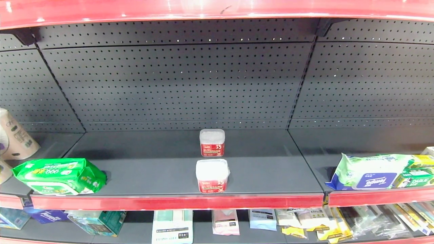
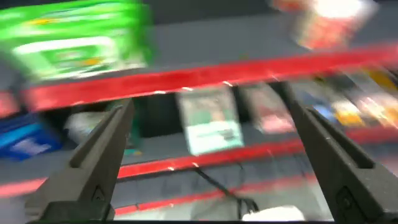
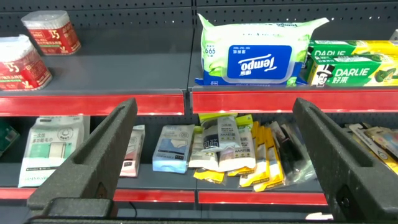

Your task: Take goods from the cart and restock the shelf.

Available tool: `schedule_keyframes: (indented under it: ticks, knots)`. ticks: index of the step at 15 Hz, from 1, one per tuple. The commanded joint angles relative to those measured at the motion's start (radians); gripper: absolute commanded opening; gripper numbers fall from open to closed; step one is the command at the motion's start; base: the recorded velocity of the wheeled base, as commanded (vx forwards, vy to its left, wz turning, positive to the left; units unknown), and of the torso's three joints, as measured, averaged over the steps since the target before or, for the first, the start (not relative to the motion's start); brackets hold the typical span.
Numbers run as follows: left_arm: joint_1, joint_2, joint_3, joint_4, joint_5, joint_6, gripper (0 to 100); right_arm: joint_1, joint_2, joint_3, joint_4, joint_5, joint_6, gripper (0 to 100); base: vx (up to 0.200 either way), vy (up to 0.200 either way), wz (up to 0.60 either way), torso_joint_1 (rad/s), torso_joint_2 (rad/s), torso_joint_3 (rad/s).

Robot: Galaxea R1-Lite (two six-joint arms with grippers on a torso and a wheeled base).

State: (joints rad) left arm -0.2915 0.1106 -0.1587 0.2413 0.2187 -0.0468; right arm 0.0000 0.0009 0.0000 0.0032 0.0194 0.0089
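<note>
Middle shelf (image 1: 152,162), dark grey with a red front strip, and two cotton-swab tubs on the centre bay. The front tub (image 1: 212,175) stands right at the front edge. The rear tub (image 1: 212,142) is straight behind it toward the pegboard back wall, with a gap between them, not touching; both are upright, with white lids and red labels. A green soft pack (image 1: 61,176) lies flat at the front left corner of the same bay, well apart from the tubs. Paper-wrapped roll packs (image 1: 15,135) stand in the bay to the left. In the right bay a wet wipes pack (image 1: 369,171) lies at the front edge, with green and yellow toothpaste boxes (image 1: 418,169) just beside it on the far-right side (touching or not, cannot tell). The lower shelf (image 1: 135,234) carries a white pack (image 1: 172,226), a pink pouch (image 1: 225,222) and a pile of small sachets (image 1: 325,222). The left gripper (image 2: 208,112) is released, fingers spread wide with nothing between them, in front of the red shelf edge near the green pack (view blurred). The right gripper (image 3: 214,106) is also released and not gripping anything, level with the lower shelf, below the wet wipes.
</note>
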Motion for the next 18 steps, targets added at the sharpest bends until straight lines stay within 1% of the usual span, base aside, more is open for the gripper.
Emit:
schedule_keyframes:
  ticks: [1, 2, 3, 4, 5, 6, 7, 8, 9, 10, 11, 13, 14, 15, 16, 17, 18]
  knots:
    - [-0.008, -0.077, 0.034, -0.016, 0.142, -0.01, 100, 0.0, 0.001, 0.0, 0.0, 0.001, -0.001, 100, 0.0, 0.0, 0.0, 0.0, 0.0, 0.0]
    - [-0.014, -0.105, 0.053, -0.056, 0.241, -0.011, 100, 0.0, -0.001, 0.0, 0.0, 0.001, 0.0, 100, 0.0, 0.0, 0.0, 0.0, 0.0, 0.0]
    - [-0.023, -0.111, 0.054, -0.059, 0.232, -0.001, 100, 0.0, 0.001, 0.0, 0.0, 0.001, 0.0, 100, 0.0, 0.0, 0.0, 0.0, 0.0, 0.0]
    - [-0.026, -0.111, 0.059, -0.068, 0.205, 0.01, 100, 0.0, 0.001, 0.0, 0.0, 0.001, 0.0, 100, 0.0, 0.0, 0.0, 0.0, 0.0, 0.0]
    - [-0.026, -0.111, 0.059, -0.068, 0.205, 0.01, 100, 0.0, 0.001, 0.0, 0.0, 0.001, 0.0, 100, 0.0, 0.0, 0.0, 0.0, 0.0, 0.0]
    - [-0.026, -0.111, 0.094, -0.143, 0.18, 0.01, 100, 0.0, 0.001, 0.0, 0.0, 0.002, 0.0, 100, 0.0, 0.0, 0.0, 0.0, 0.0, 0.0]
    - [-0.026, -0.111, 0.12, -0.198, 0.151, 0.01, 100, 0.0, -0.001, 0.0, 0.0, 0.002, 0.0, 100, 0.0, 0.0, 0.0, 0.0, 0.0, 0.0]
    - [-0.026, -0.111, 0.151, -0.273, 0.111, 0.012, 100, 0.0, 0.001, 0.0, 0.0, 0.002, -0.001, 100, 0.0, 0.0, 0.0, 0.0, 0.0, 0.0]
    - [-0.026, -0.111, 0.156, -0.283, 0.07, 0.008, 100, 0.0, 0.001, 0.0, 0.0, 0.002, -0.001, 100, 0.0, 0.0, 0.0, 0.0, 0.0, 0.0]
    - [-0.026, -0.111, 0.156, -0.283, 0.059, 0.005, 100, 0.0, 0.001, 0.0, 0.0, 0.002, -0.001, 100, 0.0, 0.0, 0.0, 0.0, 0.0, 0.0]
    - [-0.026, -0.111, 0.156, -0.283, 0.06, -0.004, 100, 0.0, -0.001, 0.0, 0.0, 0.002, -0.001, 100, 0.0, 0.0, 0.0, 0.0, 0.0, 0.0]
    - [-0.026, -0.111, 0.156, -0.284, 0.045, 0.008, 100, 0.0, -0.001, 0.0, 0.0, 0.002, -0.003, 100, 0.0, 0.0, 0.0, 0.0, 0.0, 0.0]
    - [-0.026, -0.111, 0.156, -0.287, -0.039, 0.054, 100, 0.0, -0.001, 0.0, 0.0, 0.002, -0.003, 100, 0.0, 0.0, 0.0, 0.0, 0.0, 0.0]
    - [-0.026, -0.111, 0.156, -0.29, -0.102, 0.108, 100, 0.0, 0.001, 0.0, 0.0, 0.001, -0.003, 100, 0.0, 0.0, 0.0, 0.0, 0.0, 0.0]
    - [-0.026, -0.111, 0.154, -0.29, -0.105, 0.125, 100, 0.0, -0.001, 0.0, 0.0, 0.001, -0.003, 100, 0.0, 0.0, 0.0, 0.0, 0.0, 0.0]
    - [-0.026, -0.111, 0.154, -0.29, -0.102, 0.125, 100, 0.0, -0.001, 0.0, 0.0, 0.001, -0.004, 100, 0.0, 0.0, 0.0, 0.0, 0.0, 0.0]
    - [-0.026, -0.111, 0.154, -0.29, -0.082, 0.125, 100, 0.0, 0.001, 0.0, 0.0, 0.001, -0.006, 100, 0.0, 0.0, 0.0, 0.0, 0.0, 0.0]
